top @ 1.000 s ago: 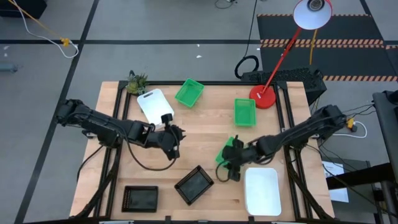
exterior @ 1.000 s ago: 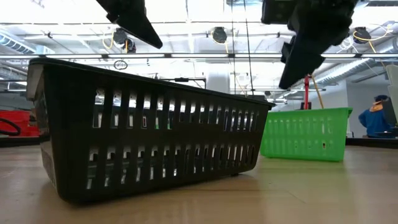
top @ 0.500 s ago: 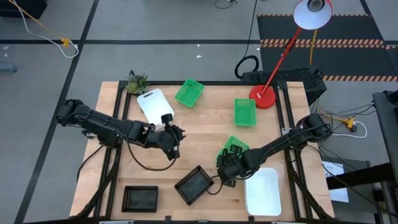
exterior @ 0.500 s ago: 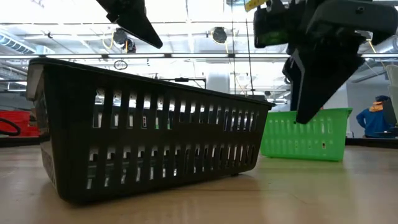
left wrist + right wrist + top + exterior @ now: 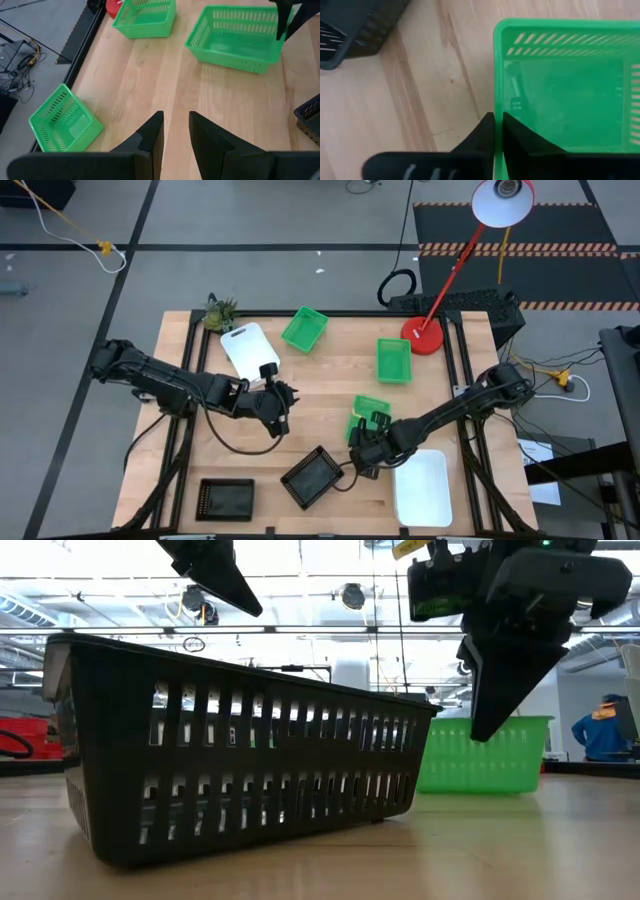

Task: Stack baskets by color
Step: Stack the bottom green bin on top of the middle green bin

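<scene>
I saw slotted plastic baskets on the pale wooden tabletop: three green, two black, one white. My right gripper had pinched together on the rim of the nearest green basket, mid-table by a black basket. My left gripper hung slightly apart, empty.

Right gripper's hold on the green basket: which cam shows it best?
Right wrist view: the right gripper is shut on the green basket rim. High view shows the arm covering that basket; low view shows the fingers in front of it; left wrist shows the fingers on its rim.
</scene>
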Controlling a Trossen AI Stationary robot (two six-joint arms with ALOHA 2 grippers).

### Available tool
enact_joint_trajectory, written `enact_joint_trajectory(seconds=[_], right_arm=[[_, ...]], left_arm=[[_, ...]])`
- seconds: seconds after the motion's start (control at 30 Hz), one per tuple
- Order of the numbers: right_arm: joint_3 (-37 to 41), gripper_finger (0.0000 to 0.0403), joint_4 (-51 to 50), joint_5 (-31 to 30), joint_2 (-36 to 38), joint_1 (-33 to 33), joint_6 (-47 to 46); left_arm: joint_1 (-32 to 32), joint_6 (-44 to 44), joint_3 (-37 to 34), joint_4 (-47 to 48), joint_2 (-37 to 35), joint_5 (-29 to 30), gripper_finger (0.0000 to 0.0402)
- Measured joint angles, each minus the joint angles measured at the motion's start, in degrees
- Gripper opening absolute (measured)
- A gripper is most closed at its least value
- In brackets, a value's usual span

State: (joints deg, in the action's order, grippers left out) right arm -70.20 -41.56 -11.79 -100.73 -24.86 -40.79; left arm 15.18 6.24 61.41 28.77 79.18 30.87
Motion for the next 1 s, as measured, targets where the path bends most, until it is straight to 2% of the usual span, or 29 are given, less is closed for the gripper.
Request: enact_joint_trajectory(seconds=[0.23, 0.57, 0.8, 1.0], right_arm=[[-0.36, 0.0015, -0.31, 0.00, 2.08, 0.00, 1.37], [-0.43, 0.0005, -3.34, -0.32, 8.89, 0.00, 5.98], [-1.23, 0.0003, -9.75, -3.28, 12.97, 0.02, 6.18], [-7.44, 0.0002, -18.73, -5.81, 13.12, -0.02, 11.30]], left_arm=[[0.00, -0.04, 0.00, -0.16, 0.00, 0.00, 0.0093], [0.00, -0.04, 0.00, -0.37, 0.02, 0.00, 0.0093], [0.00, -0.05, 0.00, -0.39, 0.02, 0.00, 0.0093], [0.00, -0.09, 0.02, -0.86, 0.04, 0.00, 0.0093]])
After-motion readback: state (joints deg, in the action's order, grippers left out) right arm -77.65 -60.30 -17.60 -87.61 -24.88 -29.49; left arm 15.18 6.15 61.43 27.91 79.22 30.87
